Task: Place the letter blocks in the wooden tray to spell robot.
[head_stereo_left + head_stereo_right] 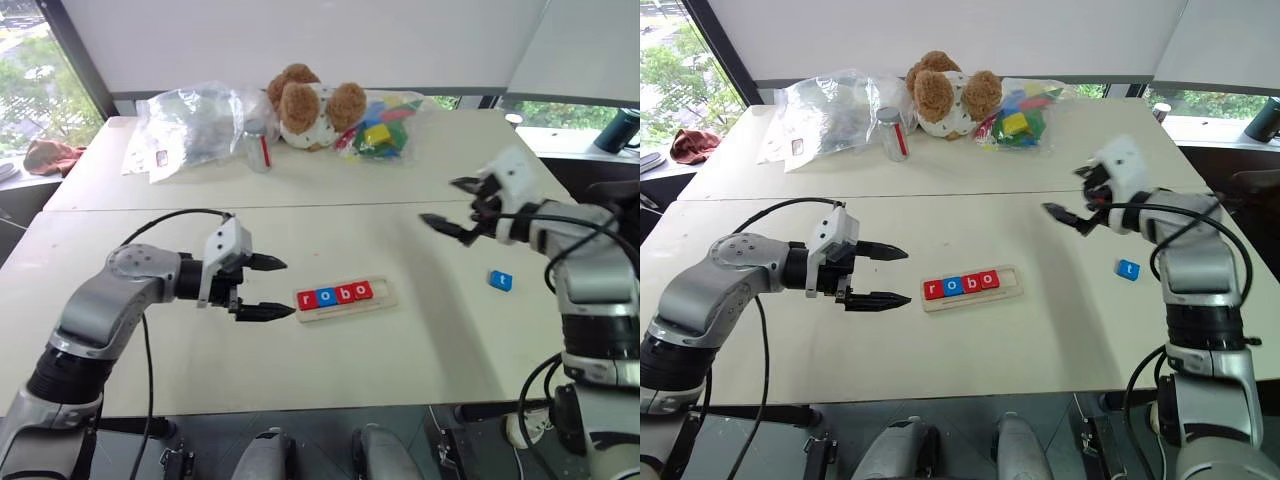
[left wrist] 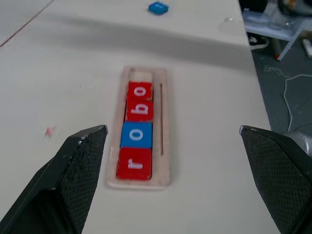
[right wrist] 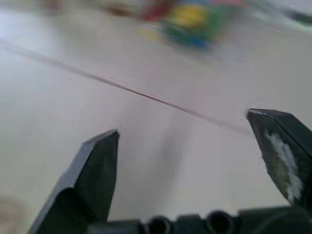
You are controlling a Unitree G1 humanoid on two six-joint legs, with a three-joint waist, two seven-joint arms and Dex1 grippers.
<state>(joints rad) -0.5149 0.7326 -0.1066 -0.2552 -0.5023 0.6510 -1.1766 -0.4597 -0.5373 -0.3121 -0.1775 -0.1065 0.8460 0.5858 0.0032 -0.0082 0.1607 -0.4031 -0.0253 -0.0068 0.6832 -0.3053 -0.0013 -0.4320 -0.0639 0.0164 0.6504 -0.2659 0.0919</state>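
The tray [image 1: 345, 298] read "robo"; the right gripper [image 1: 452, 208] (wide open, empty, like the left gripper [image 1: 272, 288]) needed a square descent onto the blue t tile [image 1: 500, 280].

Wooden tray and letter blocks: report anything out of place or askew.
One thing stands out. The wooden tray holds four tiles reading r, o, b, o, with its last slot bare. The blue t block lies apart on the table, toward the robot's right, turned at an angle.
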